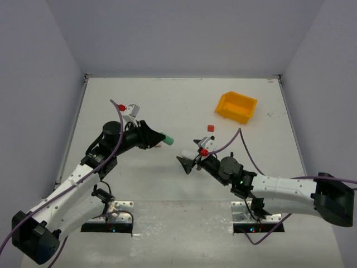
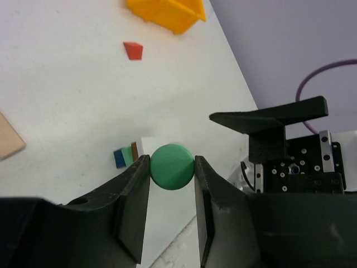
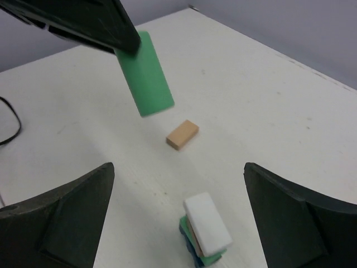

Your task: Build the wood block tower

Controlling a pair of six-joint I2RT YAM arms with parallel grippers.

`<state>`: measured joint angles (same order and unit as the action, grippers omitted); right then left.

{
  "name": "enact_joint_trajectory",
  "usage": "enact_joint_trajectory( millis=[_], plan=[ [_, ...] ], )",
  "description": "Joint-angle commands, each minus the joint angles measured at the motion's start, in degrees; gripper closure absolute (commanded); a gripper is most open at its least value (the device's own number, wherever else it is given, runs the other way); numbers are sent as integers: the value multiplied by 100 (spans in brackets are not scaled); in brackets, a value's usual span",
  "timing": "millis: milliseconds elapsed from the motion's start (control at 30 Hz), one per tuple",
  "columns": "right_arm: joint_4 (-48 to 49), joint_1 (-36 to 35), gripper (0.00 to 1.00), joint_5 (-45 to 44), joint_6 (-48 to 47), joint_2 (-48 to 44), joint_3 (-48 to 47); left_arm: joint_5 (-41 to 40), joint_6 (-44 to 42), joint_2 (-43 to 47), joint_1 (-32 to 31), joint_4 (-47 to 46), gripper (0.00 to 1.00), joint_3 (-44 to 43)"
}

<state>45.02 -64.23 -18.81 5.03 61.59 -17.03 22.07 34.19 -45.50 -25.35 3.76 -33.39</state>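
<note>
left gripper (image 2: 172,163): clamped on green cylinder (image 3: 148,75), long axis tilted
right gripper (image 3: 177,174): wide open, empty, nearer the tower
wood block tower (image 3: 205,231): right of left jaws, slightly nearer, 1 white block on top

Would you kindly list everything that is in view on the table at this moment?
bin: one, yellow, far right of the table
red block: one, red, alone on the near side of the bin
tan block: one, tan, flat on the table left of the stack
stack: one, white on top, tan, green and blue beneath, mid-table
cylinder: one, green, held by the left gripper
table: one, white
left gripper: one, black, shut on the cylinder
right gripper: one, black, open, by the stack
</note>
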Motion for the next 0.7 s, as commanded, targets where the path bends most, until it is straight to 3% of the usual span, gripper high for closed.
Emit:
enact_joint_trajectory(
  millis=[0,100,367,467,667],
  plan=[
    [-791,111,1,-1556,312,-939,298,-1326,-559,-466,-535,72,100,-710],
    [-1366,448,1,-2310,803,-1484,397,-1921,-845,-983,-1345,219,100,-1228],
    [-3914,2366,1,-2861,2518,-2186,327,-4666,-979,-2161,-3625,1249,100,-2241],
    [-4133,2661,1,-2645,2705,-2230,339,-5392,-897,-2456,-4046,1739,100,-2476],
    [-4263,2784,1,-2373,2722,-1996,211,-5693,-862,-2690,-4215,1892,100,-2654]
  ],
)
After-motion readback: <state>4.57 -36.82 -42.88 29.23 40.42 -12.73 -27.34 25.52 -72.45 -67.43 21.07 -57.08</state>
